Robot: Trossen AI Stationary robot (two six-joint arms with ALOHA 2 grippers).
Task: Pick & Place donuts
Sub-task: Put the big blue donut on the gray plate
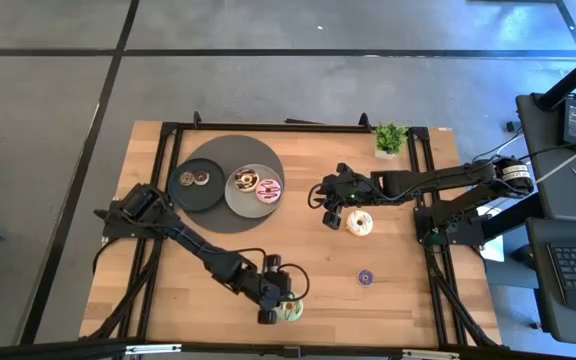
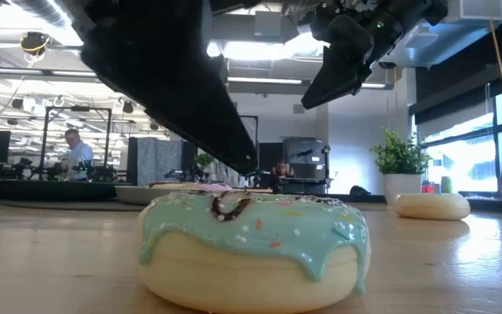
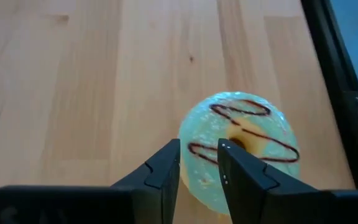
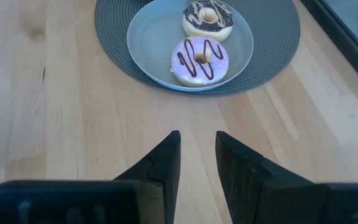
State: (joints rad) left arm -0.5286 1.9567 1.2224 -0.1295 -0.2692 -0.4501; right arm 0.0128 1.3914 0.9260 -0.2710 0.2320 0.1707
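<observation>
The mint-green iced donut [image 3: 241, 146] at the table's near edge has a cream body, a dark brown zigzag drizzle and pale sprinkles. On the grey plate [image 4: 151, 43] sit a pink-iced donut [image 4: 199, 59] with dark zigzag lines and a chocolate donut [image 4: 208, 18] with pale drizzle. The disc [image 4: 272, 37] beneath is dark grey with fine rings. The table [image 1: 168, 290] is light wood.

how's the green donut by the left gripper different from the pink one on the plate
The green donut has mint icing and lies on bare wood; the pink donut has pink icing and sits on the grey plate beside another donut. Both lie flat and carry dark zigzag drizzle.
</observation>
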